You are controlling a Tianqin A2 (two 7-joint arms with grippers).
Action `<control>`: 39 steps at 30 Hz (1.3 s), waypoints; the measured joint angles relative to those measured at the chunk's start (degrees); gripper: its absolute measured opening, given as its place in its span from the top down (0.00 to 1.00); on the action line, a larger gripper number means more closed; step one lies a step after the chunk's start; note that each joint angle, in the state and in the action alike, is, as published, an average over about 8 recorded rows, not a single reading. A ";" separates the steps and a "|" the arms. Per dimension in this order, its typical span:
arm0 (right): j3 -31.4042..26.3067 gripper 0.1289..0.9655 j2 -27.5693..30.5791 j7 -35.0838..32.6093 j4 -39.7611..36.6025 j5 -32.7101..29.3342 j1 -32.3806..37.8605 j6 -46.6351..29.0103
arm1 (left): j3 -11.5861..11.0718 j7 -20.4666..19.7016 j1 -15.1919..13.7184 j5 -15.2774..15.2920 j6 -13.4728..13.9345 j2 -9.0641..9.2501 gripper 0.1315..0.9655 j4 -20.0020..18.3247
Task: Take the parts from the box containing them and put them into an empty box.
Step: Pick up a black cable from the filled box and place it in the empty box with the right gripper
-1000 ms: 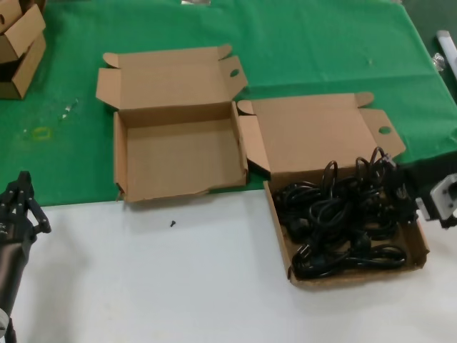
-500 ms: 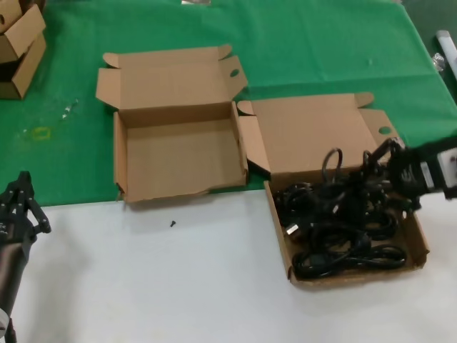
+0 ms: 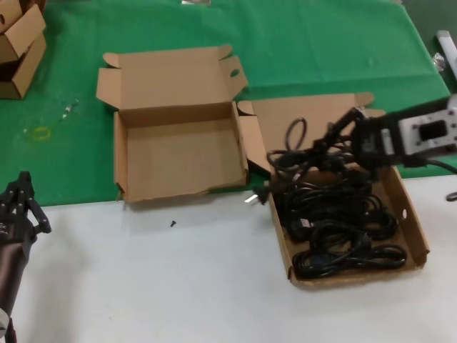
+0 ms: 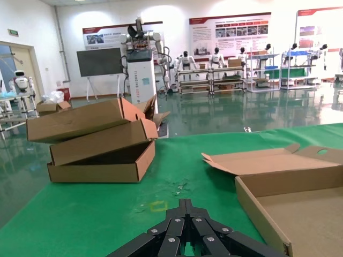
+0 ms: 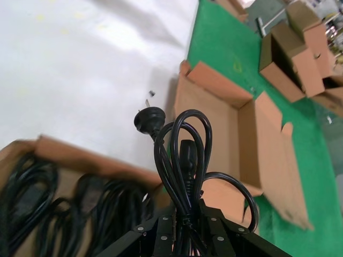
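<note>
Since half a second ago the right gripper [image 3: 341, 143] has risen and swung toward the robot's left, dragging one power cord [image 3: 300, 153] up out of the pile — the gripper sat low over the cords at the box's right wall, and now it hangs above the box's rear-left part.

Near to far: left gripper [image 3: 18, 200] parked at the near left over the white tabletop [image 3: 157, 286], unchanged in all three head frames; its wrist view shows the fingers [image 4: 185, 227] closed together, nothing between them. A small dark speck [image 3: 172, 224] lies on the white surface to the right of it.

Box containing the parts [image 3: 418, 236], near right on the white surface: several coiled black cords [image 3: 343, 236] remain inside. The lifted cord's loops stand clear above them; its plug [image 3: 255, 198] dangles past the box's left wall, over the table. Right wrist view: jaws clamped on the cord bundle [image 5: 185, 176], plug [image 5: 149, 119] hanging beyond.

Empty box [image 3: 121, 161] — farther left, on the green cloth [image 3: 321, 50], lid folded back, its right wall just beside the full box's lid flap. Nothing in it.

Far left corner: stacked smaller brown cartons [image 3: 20, 46].
</note>
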 joint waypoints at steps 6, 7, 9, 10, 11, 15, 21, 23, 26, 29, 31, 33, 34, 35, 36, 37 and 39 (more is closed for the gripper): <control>-1.34 0.90 -4.17 0.18 0.21 -0.91 1.38 2.00 | 0.00 0.00 0.00 0.00 0.00 0.00 0.99 0.00; -1.60 0.90 -4.92 0.20 0.25 -1.09 1.55 2.39 | 0.00 0.00 0.00 0.00 0.00 0.00 0.99 0.00; -2.16 0.90 -6.46 0.18 0.13 -1.47 1.93 3.16 | 0.00 0.00 0.00 0.00 0.00 0.00 0.99 0.00; -2.45 0.90 -7.27 0.11 -0.07 -1.66 2.15 3.55 | 0.00 0.00 0.00 0.00 0.00 0.00 0.99 0.00; -2.74 0.90 -8.11 0.03 -0.36 -1.85 2.40 3.95 | 0.00 0.00 0.00 0.00 0.00 0.00 0.99 0.00; -3.91 0.90 -11.74 -0.43 -2.48 -2.61 3.71 5.60 | 0.00 0.00 0.00 0.00 0.00 0.00 0.99 0.00; -5.49 0.90 -17.25 -1.09 -7.07 -3.72 5.80 8.19 | 0.00 0.00 0.00 0.00 0.00 0.00 0.99 0.00; -5.93 0.90 -19.06 -1.50 -8.91 -4.02 6.43 9.10 | 0.00 0.00 0.00 0.00 0.00 0.00 0.99 0.00; -6.46 0.90 -21.85 -2.69 -12.29 -4.31 7.44 10.56 | 0.00 0.00 0.00 0.00 0.00 0.00 0.99 0.00; -6.77 0.90 -24.72 -4.62 -16.54 -4.36 8.58 12.01 | 0.00 0.00 0.00 0.00 0.00 0.00 0.99 0.00; -6.87 0.90 -26.70 -6.44 -19.93 -4.30 9.46 13.01 | 0.00 0.00 0.00 0.00 0.00 0.00 0.99 0.00; -6.85 0.90 -28.60 -8.54 -23.54 -4.16 10.39 13.98 | 0.00 0.00 0.00 0.00 0.00 0.00 0.99 0.00; -6.78 0.90 -29.54 -9.72 -25.44 -4.04 10.91 14.46 | 0.00 0.00 0.00 0.00 0.00 0.00 0.99 0.00; -6.67 0.90 -30.41 -10.94 -27.31 -3.91 11.43 14.92 | 0.00 0.00 0.00 0.00 0.00 0.00 0.99 0.00; -6.52 0.90 -31.25 -12.21 -29.20 -3.76 11.96 15.37 | 0.00 0.00 0.00 0.00 0.00 0.00 0.99 0.00; -6.31 0.90 -32.13 -13.62 -31.31 -3.57 12.56 15.82 | 0.00 0.00 0.00 0.00 0.00 0.00 0.99 0.00; -5.77 0.90 -33.76 -16.54 -35.40 -3.11 13.80 16.66 | 0.00 0.00 0.00 0.00 0.00 0.00 0.99 0.00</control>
